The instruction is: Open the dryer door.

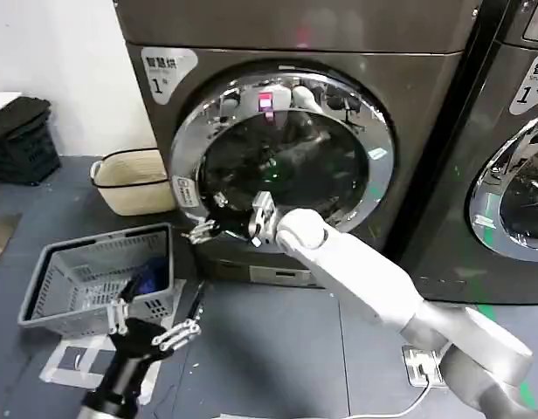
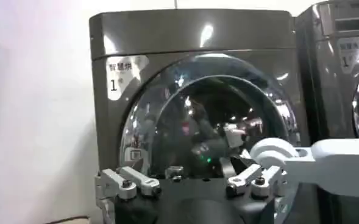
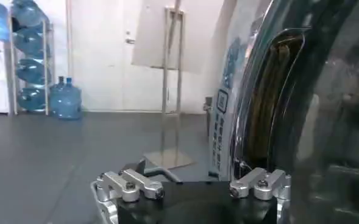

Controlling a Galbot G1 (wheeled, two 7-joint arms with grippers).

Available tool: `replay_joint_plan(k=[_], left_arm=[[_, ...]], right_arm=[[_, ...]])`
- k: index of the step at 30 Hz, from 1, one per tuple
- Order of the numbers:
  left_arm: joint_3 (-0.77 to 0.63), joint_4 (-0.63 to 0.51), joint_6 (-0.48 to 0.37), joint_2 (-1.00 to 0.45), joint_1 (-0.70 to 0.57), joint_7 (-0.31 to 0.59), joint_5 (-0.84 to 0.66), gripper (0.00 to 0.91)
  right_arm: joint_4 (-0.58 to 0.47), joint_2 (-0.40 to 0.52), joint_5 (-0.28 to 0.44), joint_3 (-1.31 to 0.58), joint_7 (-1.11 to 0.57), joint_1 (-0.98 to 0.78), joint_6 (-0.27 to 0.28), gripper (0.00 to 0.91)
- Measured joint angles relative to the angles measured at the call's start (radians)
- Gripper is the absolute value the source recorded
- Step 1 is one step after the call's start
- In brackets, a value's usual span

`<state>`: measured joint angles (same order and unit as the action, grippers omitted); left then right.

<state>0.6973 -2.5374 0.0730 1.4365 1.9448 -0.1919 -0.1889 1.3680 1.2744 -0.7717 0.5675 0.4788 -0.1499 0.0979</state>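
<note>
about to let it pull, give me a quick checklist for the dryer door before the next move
1. Right machine: dryer door belongs to the unit marked 1: ok.
2. Right gripper at the door's lower left rim: ok.
3. Right gripper fingers open, one finger against the chrome rim: ok.
4. Grip closed on the door edge: not ok, nothing clamped yet.
5. Door already unlatched: cannot tell.
6. Left gripper low over the floor by the grey basket, out of the swing path: cannot tell.

The right gripper (image 1: pixel 224 229) and its arm cover the low part of the dryer door (image 1: pixel 282 157), and the next machine (image 1: pixel 513 157) is cut off.
</note>
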Motion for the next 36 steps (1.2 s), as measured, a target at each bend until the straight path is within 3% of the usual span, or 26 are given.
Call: replay_joint_plan(k=[8, 26, 32, 36], left_arm=[[0.126, 0.056, -0.037, -0.052, -0.049, -0.022, -0.099, 0.907], [0.404, 0.247, -0.035, -0.189, -0.188, -0.28, -0.354, 0.907], [0.436, 0.304, -0.012, -0.243, -0.228, -0.386, -0.38, 0.907], [0.429, 0.342, -0.013, -0.284, -0.254, -0.403, -0.419, 0.907]], right_arm=[[0.138, -0.071, -0.034, -0.003, 0.002, -0.034, 0.011, 0.907], [0.392, -0.221, -0.059, -0.04, 0.041, -0.132, 0.027, 0.907], [0.482, -0.281, -0.061, -0.061, 0.071, -0.174, 0.03, 0.907], [0.538, -0.32, -0.061, -0.078, 0.093, -0.202, 0.03, 0.907]])
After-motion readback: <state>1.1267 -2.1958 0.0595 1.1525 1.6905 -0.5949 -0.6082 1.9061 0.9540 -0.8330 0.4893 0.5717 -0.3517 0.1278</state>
